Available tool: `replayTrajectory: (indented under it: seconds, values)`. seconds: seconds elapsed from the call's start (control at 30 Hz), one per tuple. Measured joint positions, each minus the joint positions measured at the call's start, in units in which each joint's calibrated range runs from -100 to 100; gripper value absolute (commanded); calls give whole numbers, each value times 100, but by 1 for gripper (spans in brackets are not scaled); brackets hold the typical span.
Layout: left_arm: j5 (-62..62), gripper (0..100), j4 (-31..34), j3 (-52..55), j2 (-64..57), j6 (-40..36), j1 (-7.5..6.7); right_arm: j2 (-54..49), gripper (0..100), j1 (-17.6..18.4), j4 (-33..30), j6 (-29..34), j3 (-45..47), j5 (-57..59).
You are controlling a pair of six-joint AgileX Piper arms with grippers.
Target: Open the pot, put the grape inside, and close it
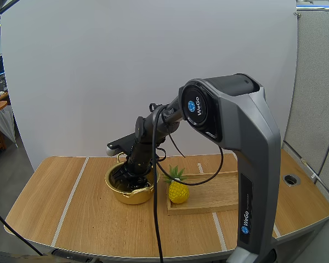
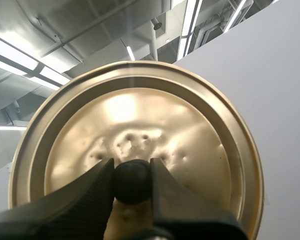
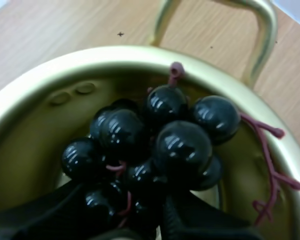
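Our right pincer (image 3: 126, 200) is down inside the golden pot (image 1: 134, 197), its two black fingers (image 3: 45, 212) pressed against the lower berries of the bunch of grapes (image 3: 180, 145), which it grips between them. The dark, glossy grapes lie within the pot's rim, their reddish stem leaning on the wall below one looped handle (image 3: 262, 30).

Our left pincer (image 2: 132, 175) is clamped on the black knob (image 2: 132, 182) of the golden lid (image 2: 140, 110), so the lid is off the pot.

From above, the pot stands left of centre on the wooden worktop (image 1: 71, 219), which has pale stripes running front to back and a round cable hole (image 1: 291, 179) at the right edge of the frame. Just right of the pot lies a wooden tray (image 1: 214, 197), with a yellow toy pineapple (image 1: 178, 190) upright on its left end. A white panel (image 1: 98, 66) fills the upper frame behind the worktop, and a grey partition (image 1: 318, 82) stands at the far right.
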Motion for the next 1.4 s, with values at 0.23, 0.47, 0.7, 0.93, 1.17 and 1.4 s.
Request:
replayTrajectory:
  seconds: [0.23, 0.47, 0.7, 0.93, 1.17, 1.4]
  values:
    - [0, 0, 0, 0, 0, 0, 0, 0, 64, 29, 0, 0, 0, -37]
    - [0, 0, 0, 0, 0, 0, 0, -115, 100, 38, 26, 0, 0, 178]
    - [0, 0, 0, 0, 0, 0, 0, -692, 100, 45, 36, 0, 0, 272]
    - [0, 0, 0, 0, 0, 0, 0, -1616, 100, 45, 36, 0, 0, 875]
    - [0, 0, 0, 0, 0, 0, 0, -2843, 100, 45, 36, 144, 117, 1706]
    - [0, 0, 0, 0, 0, 0, 0, -4554, 100, 45, 36, 251, 993, 1868]
